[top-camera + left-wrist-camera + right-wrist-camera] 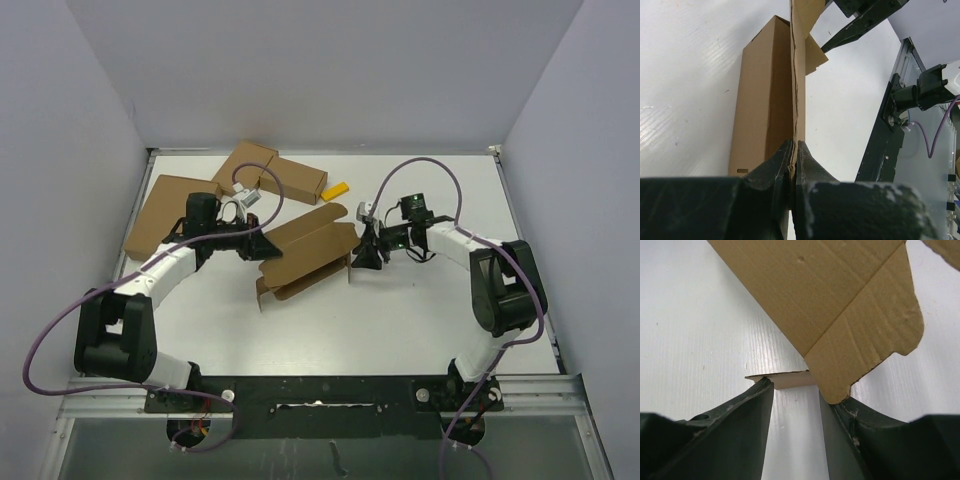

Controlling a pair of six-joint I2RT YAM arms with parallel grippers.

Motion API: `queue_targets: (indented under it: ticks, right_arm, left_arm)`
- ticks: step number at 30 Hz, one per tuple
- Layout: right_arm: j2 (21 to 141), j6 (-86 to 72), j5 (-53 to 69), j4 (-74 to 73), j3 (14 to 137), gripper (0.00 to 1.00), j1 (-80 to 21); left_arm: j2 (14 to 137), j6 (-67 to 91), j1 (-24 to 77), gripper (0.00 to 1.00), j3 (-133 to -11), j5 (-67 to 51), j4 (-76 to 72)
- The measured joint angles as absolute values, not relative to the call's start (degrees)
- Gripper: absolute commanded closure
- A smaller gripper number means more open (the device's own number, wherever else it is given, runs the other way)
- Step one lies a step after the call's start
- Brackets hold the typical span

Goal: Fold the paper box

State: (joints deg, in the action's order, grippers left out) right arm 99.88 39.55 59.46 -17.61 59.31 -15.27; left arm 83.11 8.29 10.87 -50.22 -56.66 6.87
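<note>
Right wrist view catches only a slice of the plain brown cardboard paper box (825, 300), cut off at the top edge. Its rounded flap covers one right finger's tip. From above, the box's left end disappears under the left gripper (268, 245), which is clamped tight on an upright cardboard wall. The right gripper (362, 256) sits at the box's right end, jaws parted, gripping nothing. The box lies half-folded on the white table (400, 320), between both grippers.

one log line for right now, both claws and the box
box: part folded | left claw: shut on its wall | right claw: open, at its end
</note>
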Motion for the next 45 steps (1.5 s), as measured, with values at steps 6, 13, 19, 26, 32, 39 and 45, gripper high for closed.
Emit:
queue_targets:
  ticks: [6,13,19,26,32,39,45]
  right_arm:
    - [100.0,33.9,58.7,-13.3,59.3,0.58,-17.0]
    - [100.2,29.5,57.9,-10.1,59.3,0.58,-17.6]
    - [101.1,28.1,57.5,-9.1,59.3,0.59,-17.7]
    - [101.7,28.0,54.0,-8.5,59.5,0.67,-19.6]
    - [102.4,27.4,51.7,-6.6,59.5,0.67,-20.6]
    - [105.3,24.7,51.1,-2.8,59.5,0.6,-20.7]
    - [105.3,21.4,51.0,2.8,57.5,0.6,-20.7]
  left_arm:
    - [82.5,8.5,10.9,1.0,-49.0,-56.2,5.7]
    - [82.3,10.0,10.6,1.0,-48.4,-57.1,3.3]
    - [82.3,11.9,9.4,1.0,-48.0,-57.9,1.6]
    - [82.3,13.5,8.8,1.0,-47.8,-58.8,0.3]
    - [82.3,14.0,8.4,1.0,-47.8,-59.0,0.2]
    - [82.3,14.2,8.1,1.0,-47.8,-58.9,0.2]
    - [82.3,14.2,8.0,1.0,-47.8,-58.8,0.2]
